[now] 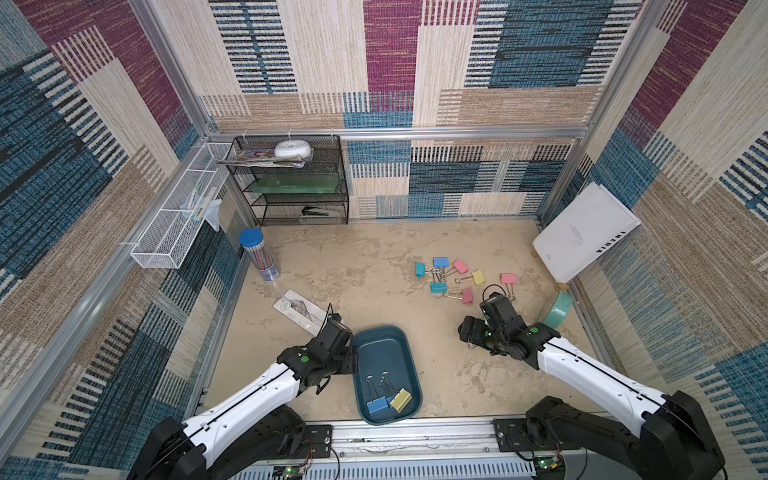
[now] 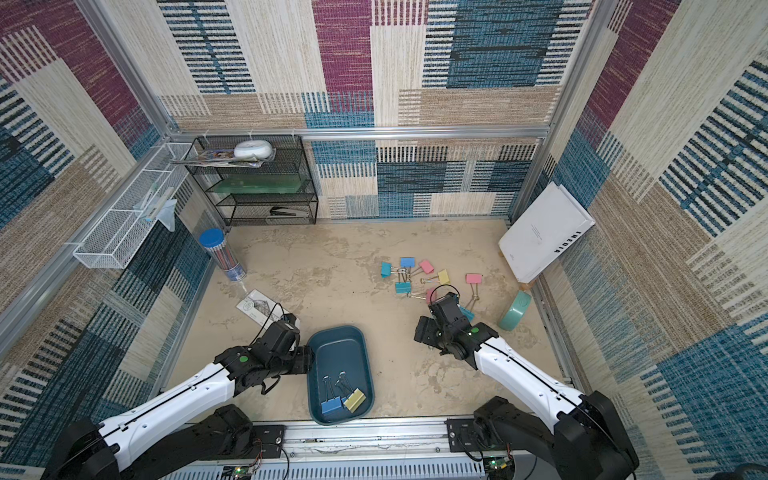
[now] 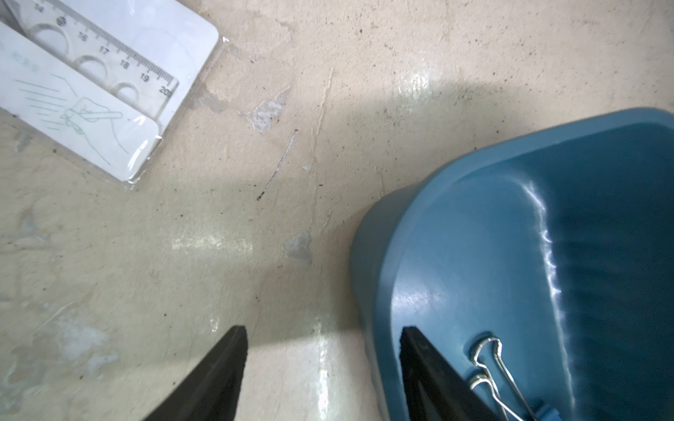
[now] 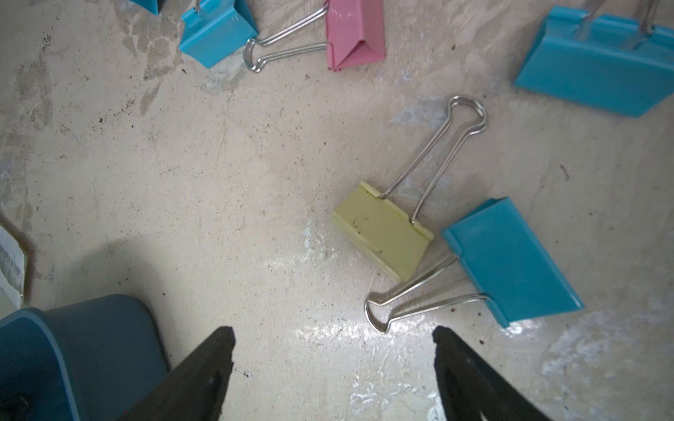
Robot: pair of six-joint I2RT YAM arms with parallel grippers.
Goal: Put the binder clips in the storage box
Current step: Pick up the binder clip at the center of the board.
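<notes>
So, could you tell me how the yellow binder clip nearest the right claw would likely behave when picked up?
The yellow binder clip looks like folded sheet metal, so it should stay rigid. Its wire handles lie flat and seem hinged, so they may swing. The neighbouring teal clip seems to touch its corner with a handle, so it might drag along.

Storage box (image 3: 456,255) cut off at wrist view's edge, ruler (image 3: 109,51) cropped too

The binder clips (image 1: 478,276) are blue, teal, pink and yellow; the storage box (image 1: 384,349) is dark teal.
</notes>
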